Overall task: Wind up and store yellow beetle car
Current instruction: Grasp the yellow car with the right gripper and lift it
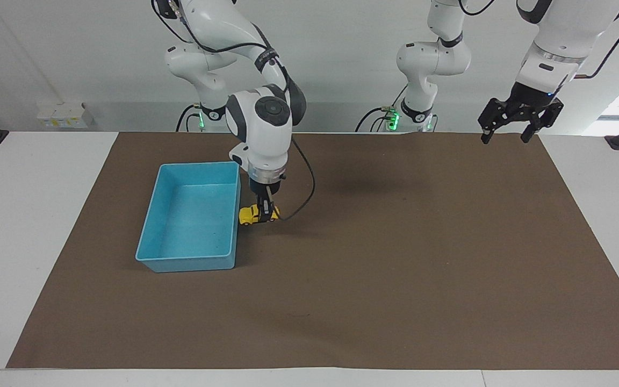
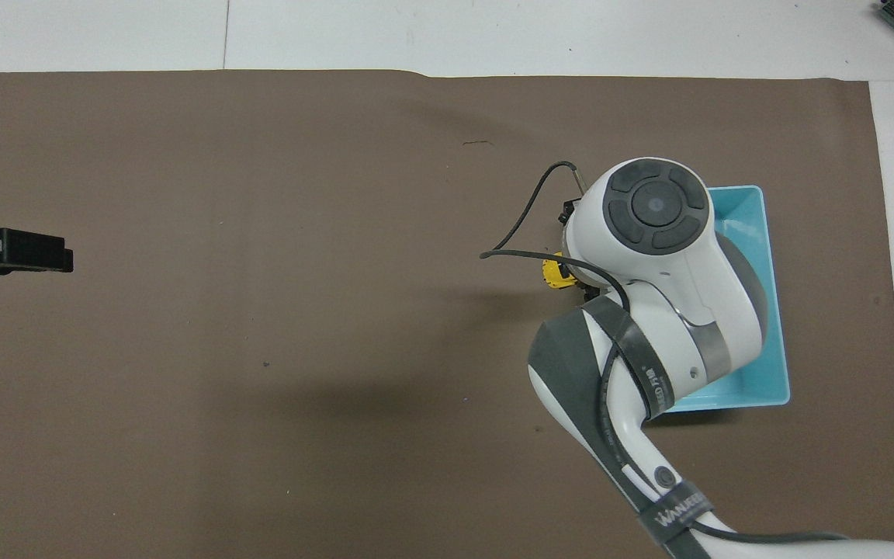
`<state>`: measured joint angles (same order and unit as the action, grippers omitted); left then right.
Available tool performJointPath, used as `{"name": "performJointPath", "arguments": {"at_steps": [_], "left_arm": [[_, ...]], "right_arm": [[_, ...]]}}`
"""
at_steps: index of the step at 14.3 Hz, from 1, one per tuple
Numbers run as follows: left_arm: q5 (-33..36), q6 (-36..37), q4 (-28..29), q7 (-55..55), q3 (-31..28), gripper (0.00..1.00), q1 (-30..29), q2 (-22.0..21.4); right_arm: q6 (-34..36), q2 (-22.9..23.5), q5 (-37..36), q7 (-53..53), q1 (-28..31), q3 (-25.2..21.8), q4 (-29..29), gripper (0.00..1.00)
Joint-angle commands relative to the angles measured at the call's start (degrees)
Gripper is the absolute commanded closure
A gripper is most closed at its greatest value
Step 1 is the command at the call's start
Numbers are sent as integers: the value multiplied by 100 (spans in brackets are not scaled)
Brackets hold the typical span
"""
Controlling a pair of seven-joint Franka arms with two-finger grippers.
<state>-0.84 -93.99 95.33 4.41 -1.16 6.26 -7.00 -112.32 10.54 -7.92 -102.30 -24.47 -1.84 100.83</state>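
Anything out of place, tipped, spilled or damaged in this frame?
Nothing stands out. The right gripper holds the yellow beetle car level well above the mat, beside the blue bin, which sits square and holds nothing. The left gripper waits raised at its end of the table.

Right hand (image 1: 266, 210) clamped, pointing down; left hand (image 1: 506, 134) spread, waiting.

Facing view: set high across the table, looking back at both arm bases along 12 o'clock, wide enough for the whole brown mat (image 1: 395, 279) plus white table (image 1: 30, 226) margins. Overhead view: mounted above the robots' end, aimed steeply down and forward, closer in, cropping the mat at 6 o'clock. Shared by both, half a turn apart: the mat and the blue bin (image 1: 191, 215), at 9 o'clock facing, 3 o'clock overhead (image 2: 773, 310).
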Motion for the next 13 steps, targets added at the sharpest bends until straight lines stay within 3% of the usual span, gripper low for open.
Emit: {"name": "performJointPath", "arguments": {"at_steps": [1,5,13], "left_arm": [[-109,213,-32,-54,36,0,-90,-65],[-91,293,-41,-107,45,0,-90,-74],[-83,284,-67,-63,54,0,-90,-73]], "right_arm": [[114,-218,97,368,56,26,69,100],[193,-438,202,1561,82,17,34,100],[879,-711,765,5243,978,0,77,100]]}}
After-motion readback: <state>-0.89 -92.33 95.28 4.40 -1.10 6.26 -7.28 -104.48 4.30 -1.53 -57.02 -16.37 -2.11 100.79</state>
